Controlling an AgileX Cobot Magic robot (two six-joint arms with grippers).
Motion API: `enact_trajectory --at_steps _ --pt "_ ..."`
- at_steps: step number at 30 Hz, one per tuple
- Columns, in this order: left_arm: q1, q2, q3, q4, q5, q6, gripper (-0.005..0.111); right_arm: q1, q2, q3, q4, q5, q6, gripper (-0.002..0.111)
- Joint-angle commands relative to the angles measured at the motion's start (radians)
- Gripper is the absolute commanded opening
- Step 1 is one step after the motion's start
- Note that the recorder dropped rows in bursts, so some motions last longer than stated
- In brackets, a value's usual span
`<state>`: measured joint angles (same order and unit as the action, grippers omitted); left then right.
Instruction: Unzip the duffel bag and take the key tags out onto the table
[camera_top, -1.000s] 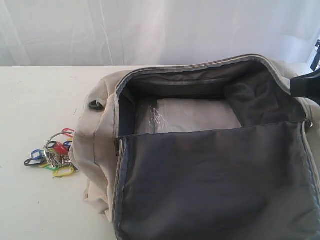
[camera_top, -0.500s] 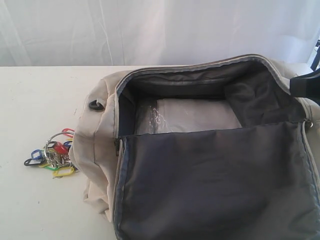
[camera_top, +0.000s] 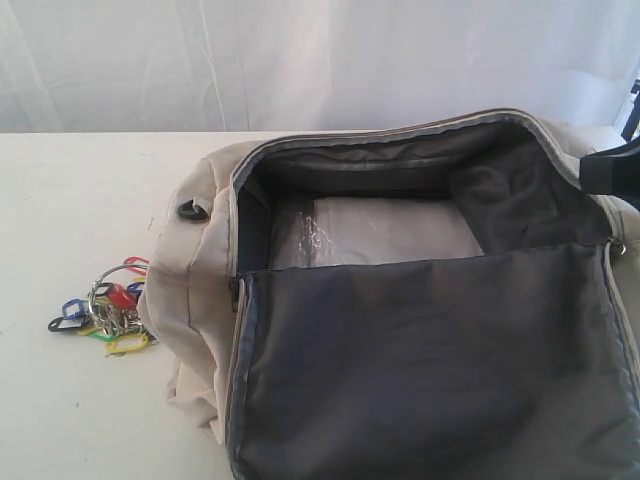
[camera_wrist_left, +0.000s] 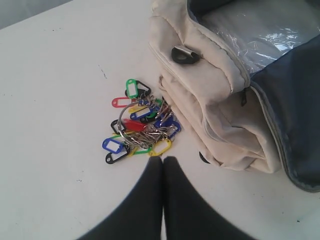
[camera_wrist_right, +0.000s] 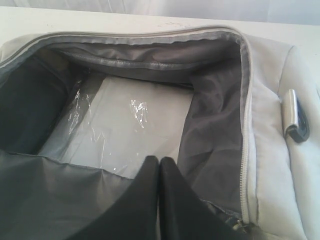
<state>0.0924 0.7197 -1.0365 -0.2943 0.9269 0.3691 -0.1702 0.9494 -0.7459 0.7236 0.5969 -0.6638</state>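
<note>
The cream duffel bag (camera_top: 200, 260) lies unzipped on the white table (camera_top: 70, 200), its dark grey flap (camera_top: 430, 360) folded toward the front. Inside shows a flat grey base under clear plastic (camera_top: 385, 232). The key tags (camera_top: 105, 312), a coloured bunch on metal rings, rest on the table against the bag's left end. In the left wrist view my left gripper (camera_wrist_left: 163, 159) is shut and empty, just short of the key tags (camera_wrist_left: 140, 130). My right gripper (camera_wrist_right: 159, 160) is shut and empty above the bag's open mouth (camera_wrist_right: 130, 120). Only my right gripper shows in the exterior view.
A dark strap buckle (camera_top: 192, 209) sits on the bag's left end. My right gripper is over the bag's right end. White curtain hangs behind the table. Bare tabletop stretches left of the key tags.
</note>
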Motion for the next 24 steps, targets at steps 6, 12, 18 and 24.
enact_trajectory --at_steps 6,12,18,24 --pt "0.000 -0.221 0.018 -0.008 -0.025 -0.007 0.000 0.000 0.000 0.004 0.000 -0.007 -0.011 0.000" --pt "-0.035 -0.409 0.158 -0.010 -0.280 -0.007 0.000 0.000 0.000 0.004 0.000 -0.007 -0.011 0.000" --pt "-0.066 -0.620 0.439 -0.050 -0.566 -0.013 0.000 0.000 0.000 0.004 0.000 -0.007 -0.011 0.000" --pt "-0.066 -0.720 0.739 -0.073 -0.754 -0.087 0.000 0.000 0.000 0.004 0.000 -0.008 -0.011 0.000"
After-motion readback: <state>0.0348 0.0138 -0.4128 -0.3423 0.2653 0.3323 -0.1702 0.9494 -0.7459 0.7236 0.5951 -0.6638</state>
